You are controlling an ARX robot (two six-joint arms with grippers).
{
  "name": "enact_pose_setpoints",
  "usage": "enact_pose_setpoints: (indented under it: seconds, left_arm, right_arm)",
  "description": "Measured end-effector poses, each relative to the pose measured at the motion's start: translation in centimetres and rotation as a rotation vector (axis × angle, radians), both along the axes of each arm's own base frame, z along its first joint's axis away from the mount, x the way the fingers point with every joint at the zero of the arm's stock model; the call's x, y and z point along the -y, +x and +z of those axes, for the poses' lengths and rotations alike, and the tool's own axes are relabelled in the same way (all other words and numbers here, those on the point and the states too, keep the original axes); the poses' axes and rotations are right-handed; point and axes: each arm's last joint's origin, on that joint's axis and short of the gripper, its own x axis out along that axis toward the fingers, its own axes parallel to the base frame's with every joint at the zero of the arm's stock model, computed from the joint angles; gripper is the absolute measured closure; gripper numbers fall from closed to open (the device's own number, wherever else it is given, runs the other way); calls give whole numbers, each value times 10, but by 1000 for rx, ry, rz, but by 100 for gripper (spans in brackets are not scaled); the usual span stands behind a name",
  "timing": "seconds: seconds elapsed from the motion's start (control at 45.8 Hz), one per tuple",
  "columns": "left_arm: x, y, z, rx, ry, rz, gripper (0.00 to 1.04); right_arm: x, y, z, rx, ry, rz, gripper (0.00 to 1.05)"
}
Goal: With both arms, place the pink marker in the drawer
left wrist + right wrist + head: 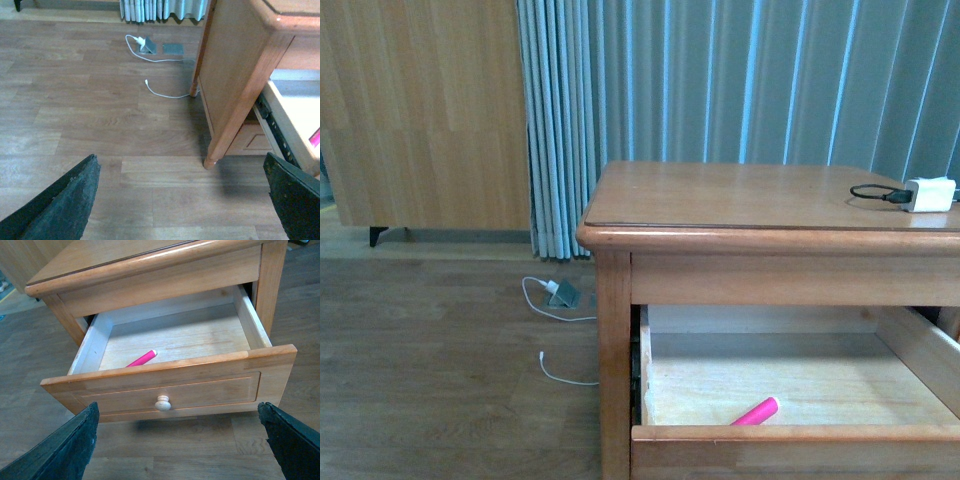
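The pink marker [756,412] lies inside the open drawer [790,434], on its pale wood floor close behind the front panel. It also shows in the right wrist view [142,359] and as a pink sliver in the left wrist view [315,137]. The drawer [170,390] is pulled out, its round knob [162,403] facing my right gripper [177,440], which is open and empty in front of and below it. My left gripper [182,200] is open and empty over the floor, left of the cabinet's front leg [212,160]. Neither arm shows in the front view.
A white charger block with black cable [928,194] sits on the cabinet top [740,195]. White cable and a floor socket [560,295] lie on the wood floor left of the cabinet. Blue curtains [740,80] hang behind; a wooden wardrobe [420,110] stands at the far left.
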Motion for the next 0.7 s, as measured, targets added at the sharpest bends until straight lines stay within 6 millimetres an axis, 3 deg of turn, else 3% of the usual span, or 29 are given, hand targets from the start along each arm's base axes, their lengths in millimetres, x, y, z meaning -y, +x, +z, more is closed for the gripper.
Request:
enact_pose_setpoints:
  seconds: [0.087,0.218,0.546,0.698]
  left_arm:
    - [0,-24,-12,-1,21,46,6]
    - [0,-41,-21,33,32,76,6]
    - [0,-44,-20,58,21,75,7]
    - [-7,-48,-25,253,1,-6,41]
  right_arm:
    - [0,0,0,0,0,0,8]
    - [0,0,0,0,0,0,8]
    - [0,0,0,0,0,0,8]
    - [0,0,0,0,0,0,8]
